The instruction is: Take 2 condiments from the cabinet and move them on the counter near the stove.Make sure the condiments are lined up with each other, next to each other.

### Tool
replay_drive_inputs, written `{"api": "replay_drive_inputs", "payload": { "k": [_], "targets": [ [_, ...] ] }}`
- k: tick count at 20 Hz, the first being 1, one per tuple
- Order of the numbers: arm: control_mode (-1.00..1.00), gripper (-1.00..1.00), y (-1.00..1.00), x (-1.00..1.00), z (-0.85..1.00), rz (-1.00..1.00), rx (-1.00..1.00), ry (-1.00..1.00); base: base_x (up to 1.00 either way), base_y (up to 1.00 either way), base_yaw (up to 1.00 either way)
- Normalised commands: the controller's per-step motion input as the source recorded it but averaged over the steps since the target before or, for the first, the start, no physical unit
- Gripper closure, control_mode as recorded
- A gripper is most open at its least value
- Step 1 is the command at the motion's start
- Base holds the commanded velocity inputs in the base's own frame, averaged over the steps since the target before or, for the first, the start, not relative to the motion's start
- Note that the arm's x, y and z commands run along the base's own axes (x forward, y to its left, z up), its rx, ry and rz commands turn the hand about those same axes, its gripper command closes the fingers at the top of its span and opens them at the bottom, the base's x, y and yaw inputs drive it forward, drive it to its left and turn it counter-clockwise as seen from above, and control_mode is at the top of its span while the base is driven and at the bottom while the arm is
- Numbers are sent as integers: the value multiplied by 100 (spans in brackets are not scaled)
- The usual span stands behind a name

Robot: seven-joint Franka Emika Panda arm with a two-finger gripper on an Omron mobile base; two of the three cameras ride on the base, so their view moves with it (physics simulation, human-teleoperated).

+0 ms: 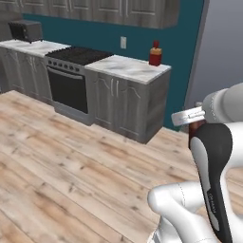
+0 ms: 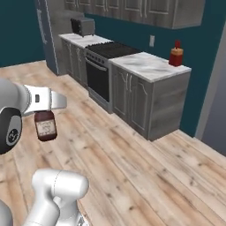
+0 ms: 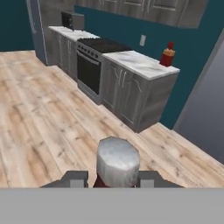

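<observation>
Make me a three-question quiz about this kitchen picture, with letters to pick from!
1. Where does the slim red squeeze bottle stand?
A. on the wooden floor
B. on the short marble counter beside the black gas stove
C. on the stove

2. What colour is the wall behind the counter?
A. yellow
B. white
C. dark teal

3. What is the squat dark brown bottle with the pale label doing?
A. hanging in the gripper above the floor
B. lying on the counter
C. standing on the stove

Answers: 1 B, it sits at the counter's far corner. 2 C, teal shows behind the bottle. 3 A, the fingers are closed on its neck.
</observation>
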Motion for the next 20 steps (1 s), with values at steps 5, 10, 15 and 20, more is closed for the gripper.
{"api": "replay_drive_inputs", "payload": {
  "k": [5, 10, 15, 20],
  "targets": [
    [100, 100, 0, 0, 0, 0, 0, 0, 100, 0, 0],
    [100, 100, 0, 0, 0, 0, 0, 0, 100, 0, 0],
    [100, 100, 0, 0, 0, 0, 0, 0, 100, 1, 0],
    [100, 100, 0, 0, 0, 0, 0, 0, 100, 2, 0]
  ]
}}
